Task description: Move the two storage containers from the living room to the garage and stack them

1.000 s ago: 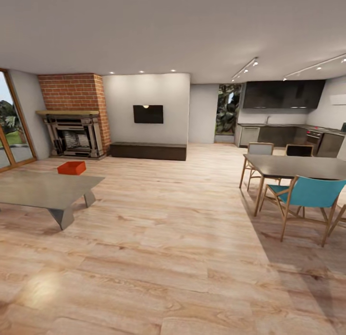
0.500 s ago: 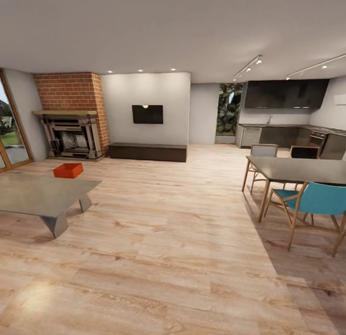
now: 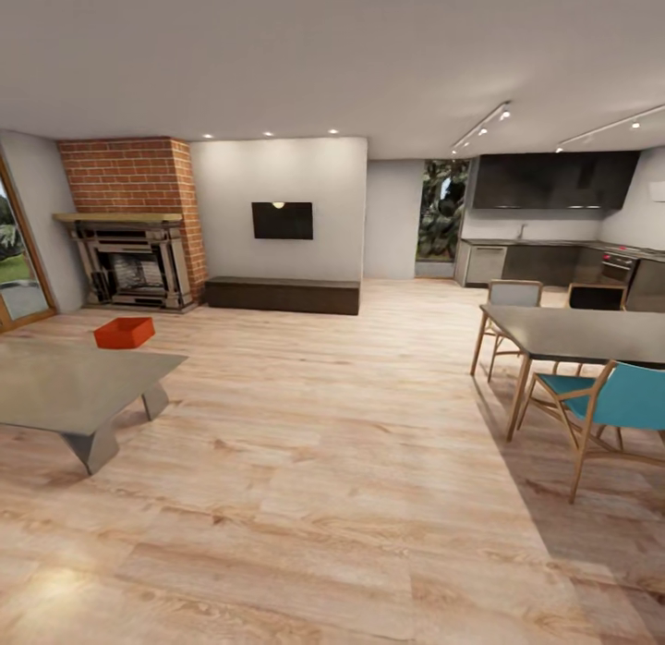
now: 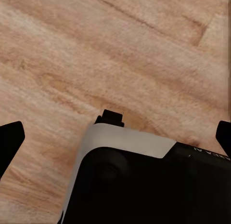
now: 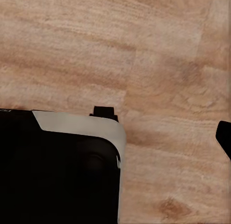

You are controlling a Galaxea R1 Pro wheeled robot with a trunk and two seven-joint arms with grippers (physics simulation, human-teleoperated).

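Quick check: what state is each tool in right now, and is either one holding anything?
Left tool: open, fingertips spread wide, nothing held, wood floor beneath.
Right tool: open; one fingertip shows at the frame edge, nothing seen in its grasp.

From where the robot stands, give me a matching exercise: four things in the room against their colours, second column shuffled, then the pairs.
Things:
1. storage container
2. fireplace surround
3. nearest dining chair
4. low cabinet

Colours:
A. turquoise blue
B. dark brown
C. orange-red
D. red brick

Pairs: 1-C, 2-D, 3-A, 4-B
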